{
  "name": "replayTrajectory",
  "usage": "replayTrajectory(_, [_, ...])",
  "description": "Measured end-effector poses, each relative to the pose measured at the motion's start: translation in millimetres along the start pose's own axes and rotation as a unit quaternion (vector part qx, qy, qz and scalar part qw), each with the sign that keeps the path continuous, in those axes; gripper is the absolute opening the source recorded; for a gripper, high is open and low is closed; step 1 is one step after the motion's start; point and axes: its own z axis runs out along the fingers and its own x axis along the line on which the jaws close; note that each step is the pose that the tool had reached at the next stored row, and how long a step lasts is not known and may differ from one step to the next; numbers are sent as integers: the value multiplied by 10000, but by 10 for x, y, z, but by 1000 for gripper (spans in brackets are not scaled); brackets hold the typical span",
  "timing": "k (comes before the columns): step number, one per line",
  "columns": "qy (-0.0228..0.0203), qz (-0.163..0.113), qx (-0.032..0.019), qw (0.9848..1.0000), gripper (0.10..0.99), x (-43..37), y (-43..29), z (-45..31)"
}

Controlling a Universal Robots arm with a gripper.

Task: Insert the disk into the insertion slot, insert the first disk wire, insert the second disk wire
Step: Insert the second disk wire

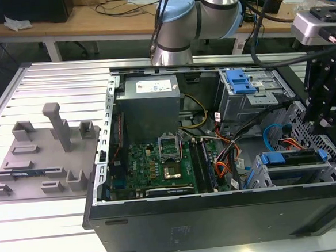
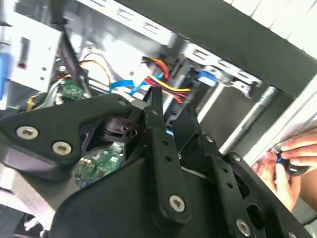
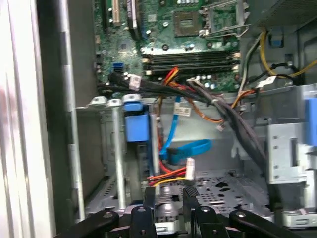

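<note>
The disk [image 1: 291, 157] sits in the insertion slot [image 1: 331, 169], a perforated silver cage at the case's corner on the exterior view's right; its blue carrier end [image 3: 136, 128] faces out. A blue flat wire [image 3: 190, 148] loops beside it. A red, yellow and black wire bundle ends in a black plug [image 3: 189, 171] that hangs loose just off the fingertips. My gripper [image 1: 316, 118] hovers above the slot. In both wrist views its black fingers [image 3: 148, 197] [image 2: 156, 116] stand a little apart, with nothing gripped between them.
The open computer case holds a green motherboard [image 1: 159, 161], a grey power supply [image 1: 151, 98] and a darker cage with a blue latch [image 1: 240, 83]. A thick black cable bundle [image 3: 233, 124] runs beside the slot. A person's hand [image 2: 285, 163] is outside the case. A grey fixture plate [image 1: 43, 152] lies on the exterior view's left.
</note>
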Motion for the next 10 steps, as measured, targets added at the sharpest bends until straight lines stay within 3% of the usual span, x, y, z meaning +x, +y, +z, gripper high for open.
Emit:
replayTrajectory(2, [74, -9, -255, 9996, 361, -109, 6, -4])
replayTrajectory(3, [115, -15, -329, 9994, 361, -134, 8, -4])
replayTrajectory(4, [203, -36, -353, 9992, 361, -157, 10, -2])
replayTrajectory(6, [328, -57, -344, 9989, 361, -173, 12, 1])
replayTrajectory(7, [429, -77, -336, 9985, 361, -180, 12, 1])
replayTrajectory(8, [503, -91, -330, 9981, 361, -183, 13, 2])
replayTrajectory(9, [657, -118, -318, 9973, 361, -191, 14, 3])
replayTrajectory(10, [732, -130, -312, 9967, 361, -201, 15, 4])
